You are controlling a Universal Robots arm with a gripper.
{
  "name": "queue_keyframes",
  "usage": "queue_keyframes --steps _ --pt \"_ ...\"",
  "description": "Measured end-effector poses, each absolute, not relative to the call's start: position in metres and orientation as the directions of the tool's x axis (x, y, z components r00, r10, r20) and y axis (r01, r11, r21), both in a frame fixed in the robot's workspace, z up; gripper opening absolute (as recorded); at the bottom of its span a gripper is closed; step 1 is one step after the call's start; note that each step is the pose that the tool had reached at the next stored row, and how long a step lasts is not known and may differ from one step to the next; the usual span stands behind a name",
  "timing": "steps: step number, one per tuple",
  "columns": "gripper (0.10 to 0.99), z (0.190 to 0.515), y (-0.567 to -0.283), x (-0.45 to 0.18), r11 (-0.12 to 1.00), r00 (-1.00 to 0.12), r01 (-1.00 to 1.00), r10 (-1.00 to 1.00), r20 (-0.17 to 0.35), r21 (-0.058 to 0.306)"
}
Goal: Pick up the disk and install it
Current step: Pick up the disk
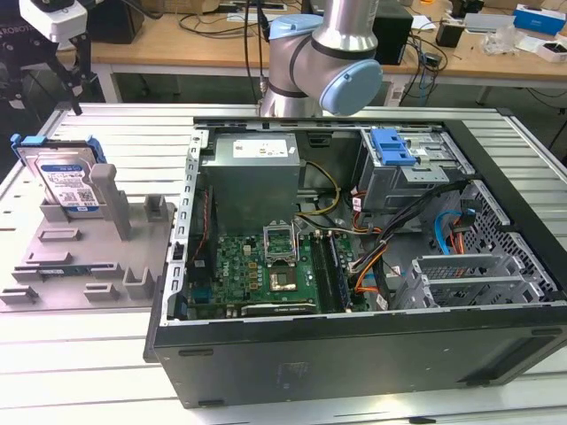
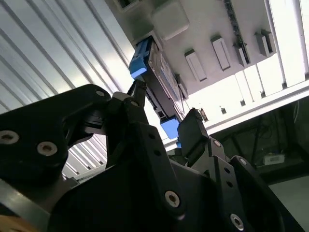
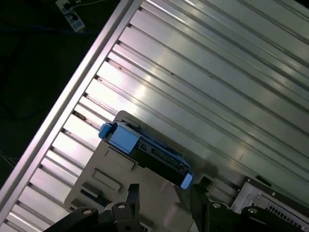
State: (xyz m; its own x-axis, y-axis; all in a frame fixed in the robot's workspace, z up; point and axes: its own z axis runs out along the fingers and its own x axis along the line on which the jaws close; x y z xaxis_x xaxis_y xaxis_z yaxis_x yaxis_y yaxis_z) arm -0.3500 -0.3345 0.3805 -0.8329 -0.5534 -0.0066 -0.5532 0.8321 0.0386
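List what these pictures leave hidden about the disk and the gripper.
- Lower edge of the disk: exterior view, sunk behind the grey fixture.
- Label of the disk: both wrist views, the disk is seen edge-on.
- Gap between the gripper and the disk: second wrist view, the gripper overlaps the disk.

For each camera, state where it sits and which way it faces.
Exterior view: off the arm it shows, looking down on the computer case and disk.
First wrist view: on the wrist, facing the disk past the open pincer.
Second wrist view: on the wrist, behind the pincer, facing the disk.
Shared: the disk.
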Motion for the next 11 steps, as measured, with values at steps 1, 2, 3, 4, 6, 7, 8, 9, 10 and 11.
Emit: queue_keyframes --steps 1,2,3,4,6,7,8,9,10,11 --pt "0.541 0.3803 -0.3345 -0.3500 0.814 -0.815 -0.580 -0.580 -0.007 0.038" --pt "0.541 0.3801 -0.3345 -0.3499 0.796 -0.796 -0.605 -0.605 -0.007 0.038" --pt "0.541 0.3799 -0.3345 -0.3499 0.783 -0.783 -0.621 -0.622 -0.008 0.037" --pt "0.541 0.3797 -0.3345 -0.3499 0.773 -0.774 -0.633 -0.633 -0.009 0.037" --pt "0.541 0.3792 -0.3344 -0.3500 0.753 -0.754 -0.657 -0.657 -0.012 0.034" --pt "0.541 0.3790 -0.3344 -0.3499 0.744 -0.745 -0.667 -0.667 -0.013 0.033" --pt "0.541 0.3787 -0.3343 -0.3499 0.735 -0.736 -0.677 -0.677 -0.015 0.032" --pt "0.541 0.3784 -0.3343 -0.3499 0.724 -0.724 -0.689 -0.689 -0.016 0.030" --pt "0.541 0.3782 -0.3343 -0.3499 0.715 -0.715 -0.699 -0.699 -0.018 0.029" --pt "0.541 0.3778 -0.3342 -0.3499 0.702 -0.703 -0.711 -0.711 -0.020 0.027"
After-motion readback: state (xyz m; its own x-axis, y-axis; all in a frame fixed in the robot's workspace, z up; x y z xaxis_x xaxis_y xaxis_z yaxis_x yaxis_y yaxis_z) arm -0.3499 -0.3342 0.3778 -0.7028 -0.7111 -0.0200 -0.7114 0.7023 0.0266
